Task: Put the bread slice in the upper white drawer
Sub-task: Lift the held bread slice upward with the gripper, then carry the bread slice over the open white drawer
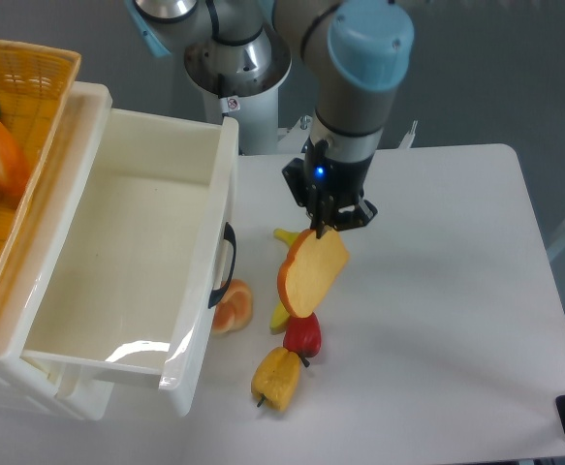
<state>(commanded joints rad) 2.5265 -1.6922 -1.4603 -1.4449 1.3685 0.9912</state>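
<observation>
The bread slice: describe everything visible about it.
The bread slice is a flat toy with a pale tan face, an orange crust edge and a rounded end. It hangs tilted in the air, pinched at its upper edge by the tool. It is above the table, right of the open drawer, not inside it.
</observation>
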